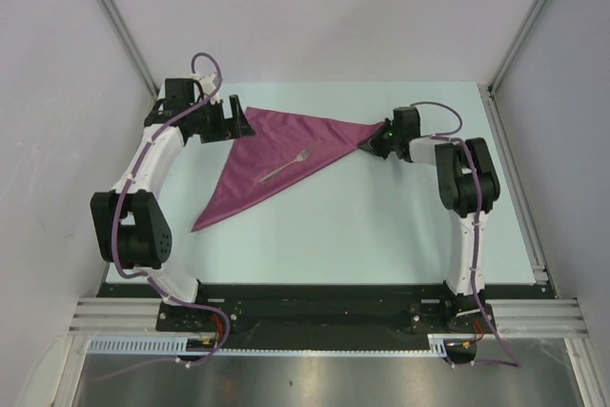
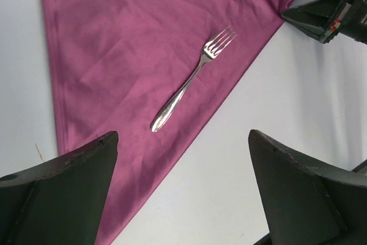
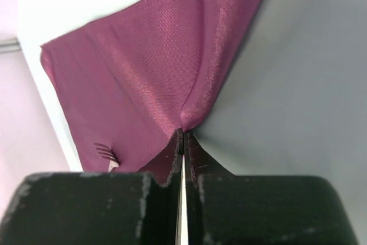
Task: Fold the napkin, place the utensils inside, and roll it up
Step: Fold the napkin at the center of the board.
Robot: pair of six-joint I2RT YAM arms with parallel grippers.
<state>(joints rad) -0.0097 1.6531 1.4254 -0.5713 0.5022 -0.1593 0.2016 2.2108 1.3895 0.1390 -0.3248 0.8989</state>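
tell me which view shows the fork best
Left wrist: the fork lies whole and close on the napkin, tines clear. Top external shows it whole but tiny. Right wrist shows only its tines, the rest hidden by the right gripper.

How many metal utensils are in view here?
1. A silver metal fork lies on the triangular maroon cloth napkin, near its middle. Another could be hidden under the cloth; none shows.
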